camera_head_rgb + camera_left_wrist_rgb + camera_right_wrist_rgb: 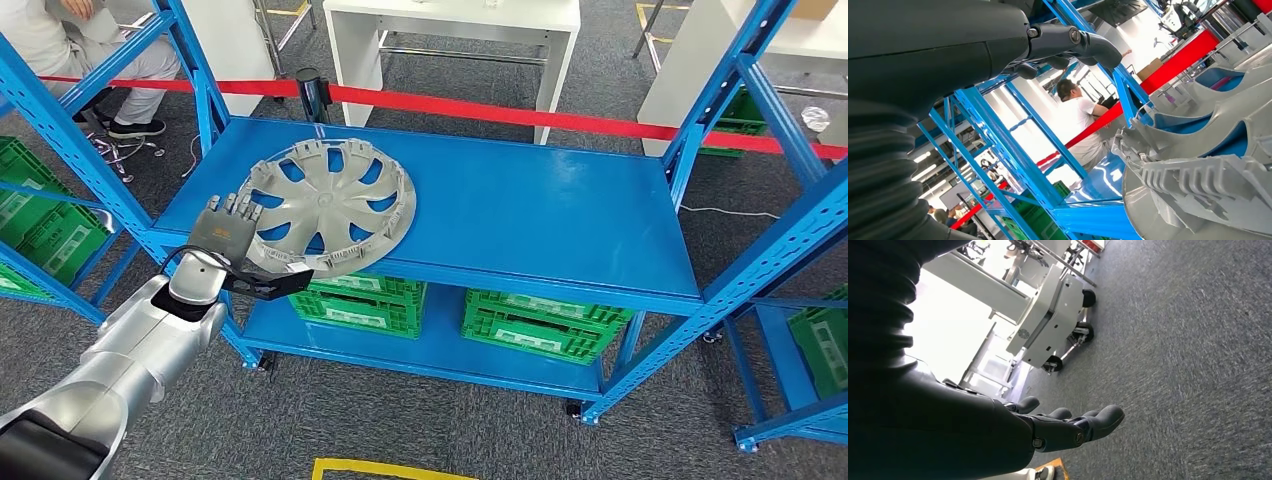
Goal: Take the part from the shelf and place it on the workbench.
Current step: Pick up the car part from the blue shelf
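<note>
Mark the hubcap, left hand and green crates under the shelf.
hubcap (335, 200): head view, on the centre hub.
left hand (226, 226): head view, on the back of the hand.
green crates (545, 322): head view, front wall of the right crate.

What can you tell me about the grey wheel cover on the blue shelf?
The wheel cover is a round grey disc, plastic by its look, with curved spokes, open slots and ribbed clips along its rim. It lies on the blue shelf near its left front edge. The left hand is at its near-left rim; whether it grips yet is unclear.
</note>
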Available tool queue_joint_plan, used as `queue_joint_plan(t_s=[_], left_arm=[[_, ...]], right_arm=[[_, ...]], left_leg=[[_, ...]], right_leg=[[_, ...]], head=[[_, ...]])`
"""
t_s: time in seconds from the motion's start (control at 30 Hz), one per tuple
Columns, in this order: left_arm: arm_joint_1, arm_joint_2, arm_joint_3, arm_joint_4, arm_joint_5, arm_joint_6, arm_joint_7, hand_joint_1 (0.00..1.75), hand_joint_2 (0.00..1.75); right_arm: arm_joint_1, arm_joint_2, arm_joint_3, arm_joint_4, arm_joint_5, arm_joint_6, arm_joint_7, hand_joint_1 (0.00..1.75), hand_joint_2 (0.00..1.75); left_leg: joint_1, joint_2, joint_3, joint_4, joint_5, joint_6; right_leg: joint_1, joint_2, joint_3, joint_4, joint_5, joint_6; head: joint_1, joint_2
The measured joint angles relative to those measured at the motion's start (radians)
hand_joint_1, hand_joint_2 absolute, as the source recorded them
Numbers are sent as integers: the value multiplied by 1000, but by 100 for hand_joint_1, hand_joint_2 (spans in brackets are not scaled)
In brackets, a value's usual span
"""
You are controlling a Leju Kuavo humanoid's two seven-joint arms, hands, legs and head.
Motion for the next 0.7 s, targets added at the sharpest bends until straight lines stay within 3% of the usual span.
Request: queue_joint_plan(t_s=[0.37, 0.5, 0.7], left_arm=[[0, 0, 1, 0, -4, 1, -4, 0, 0], [1, 0, 11, -1, 0, 12, 19, 0, 175], [3, -1, 24, -2, 7, 31, 44, 0, 175]], right_arm=[[-1, 0, 0, 0, 8, 0, -3, 0, 175], [-2, 0, 0, 0, 12, 0, -5, 0, 175], [-4, 0, -8, 0, 17, 0, -13, 0, 175]], left_leg=[[0, 0, 0, 0, 0, 0], [0, 0, 0, 0, 0, 0], [0, 0, 0, 0, 0, 0]], right_leg=[[0, 0, 0, 0, 0, 0], [0, 0, 0, 0, 0, 0], [0, 0, 0, 0, 0, 0]], head=[[0, 0], [0, 0], [0, 0]])
